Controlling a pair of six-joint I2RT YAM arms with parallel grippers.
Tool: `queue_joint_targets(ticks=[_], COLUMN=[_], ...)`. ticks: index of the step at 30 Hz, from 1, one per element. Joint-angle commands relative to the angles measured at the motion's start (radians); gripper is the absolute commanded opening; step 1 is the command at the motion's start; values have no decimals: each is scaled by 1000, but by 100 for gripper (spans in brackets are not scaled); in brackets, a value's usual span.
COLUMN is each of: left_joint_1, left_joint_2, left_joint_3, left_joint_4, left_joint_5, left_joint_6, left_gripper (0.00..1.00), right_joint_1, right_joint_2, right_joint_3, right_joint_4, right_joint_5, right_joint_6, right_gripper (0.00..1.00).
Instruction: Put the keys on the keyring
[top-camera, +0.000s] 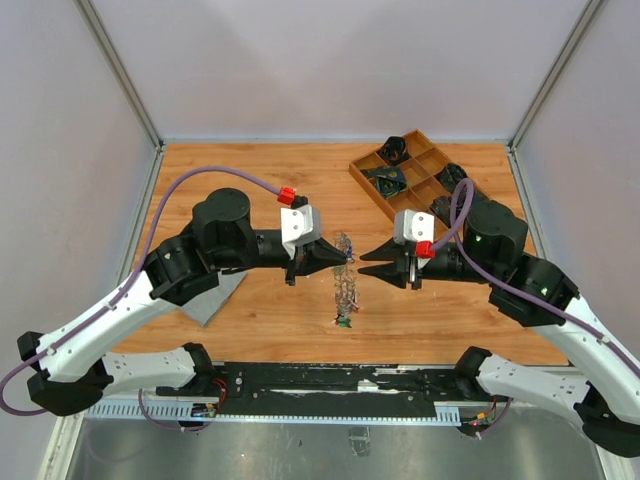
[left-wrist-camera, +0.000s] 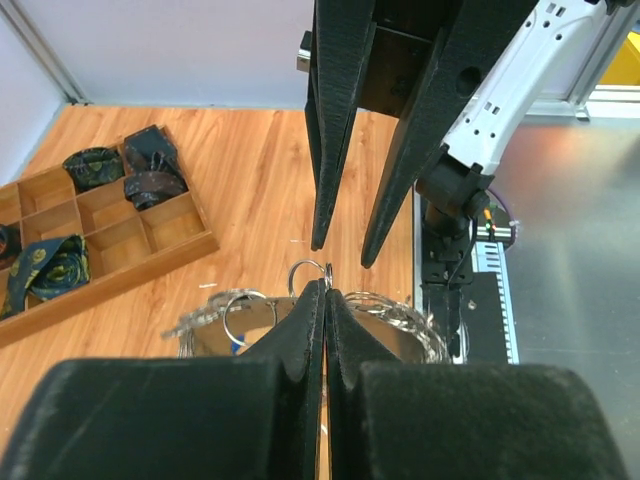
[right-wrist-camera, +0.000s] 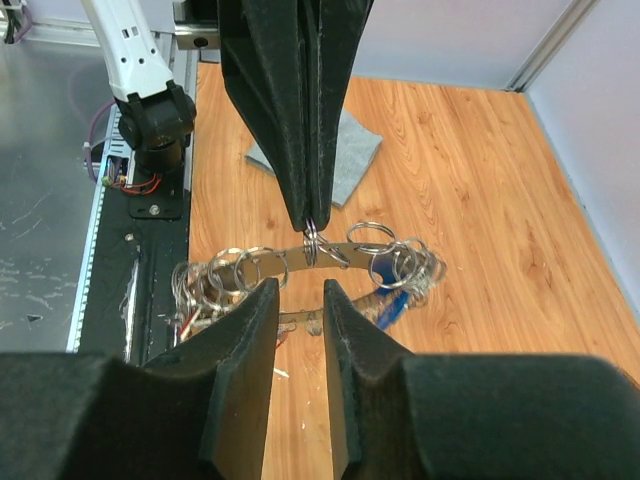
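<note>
The keyring (top-camera: 345, 285) is between left gripper (top-camera: 346, 258) and right gripper (top-camera: 364, 261), tray (top-camera: 368, 190) behind at right, cloth (top-camera: 215, 297) at left

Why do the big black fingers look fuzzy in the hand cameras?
Left wrist view: the left gripper sits right at the lens, so it blurs; the keyring is sharper. Right wrist view: same for the right gripper. Top view: evenly lit, keyring tiny.
</note>
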Motion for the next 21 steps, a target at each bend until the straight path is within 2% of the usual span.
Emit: queue_joint_targets(ticks=[1,21], left_joint_1=[-3,-5], left_joint_2=[-7,-5], left_joint_3=[47,48], left_joint_4=[35,38], left_joint_5=[34,39], left_joint_6=[18,20], left_gripper=[0,1], right_joint_1=[12,11], right_joint_2=[3,25], right_joint_3=[14,-4], right_joint_4=[-34,47], right_joint_5=[31,-92], right_joint_6=[-22,50], right_gripper=[25,22])
